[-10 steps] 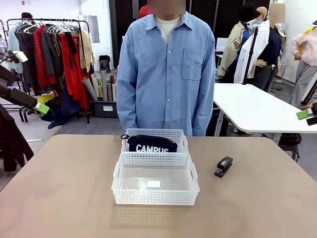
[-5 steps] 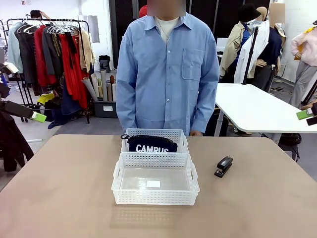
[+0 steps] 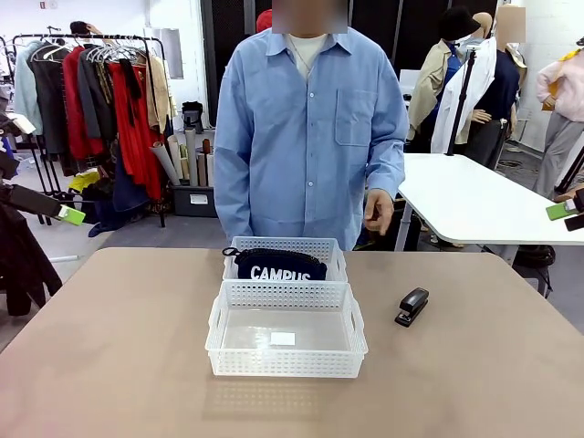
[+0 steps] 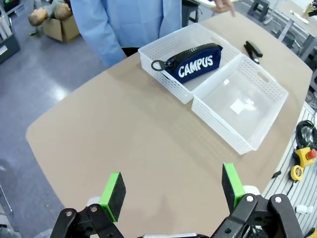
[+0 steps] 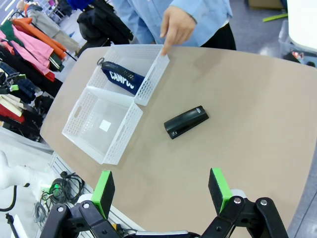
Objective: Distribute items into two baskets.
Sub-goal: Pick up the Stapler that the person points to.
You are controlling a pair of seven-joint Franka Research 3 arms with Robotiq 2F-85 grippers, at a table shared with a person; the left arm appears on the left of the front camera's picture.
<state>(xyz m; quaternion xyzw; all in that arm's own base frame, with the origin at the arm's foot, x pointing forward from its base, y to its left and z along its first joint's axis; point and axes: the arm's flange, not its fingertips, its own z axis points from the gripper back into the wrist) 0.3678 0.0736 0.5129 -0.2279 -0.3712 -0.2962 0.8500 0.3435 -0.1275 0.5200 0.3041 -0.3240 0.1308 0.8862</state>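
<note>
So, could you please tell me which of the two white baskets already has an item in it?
The far basket, next to the person, holds the navy CAMPUS pouch; the near basket holds neither item.

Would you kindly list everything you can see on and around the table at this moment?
far basket: one, white translucent, mid-table, nearer the person
near basket: one, white translucent, right beside it on the robot's side, no item inside
pouch: one, navy with white "CAMPUS", in the far basket
stapler: one, black, on the table to the robot's right of the baskets
table: one, tan
clothes rack: one, mixed colours, background
person: one, blue shirt, far side
person's hand: one, raised near the far edge
left gripper: one, black with green pads, open above the table
right gripper: one, same colours, open above the table
</note>
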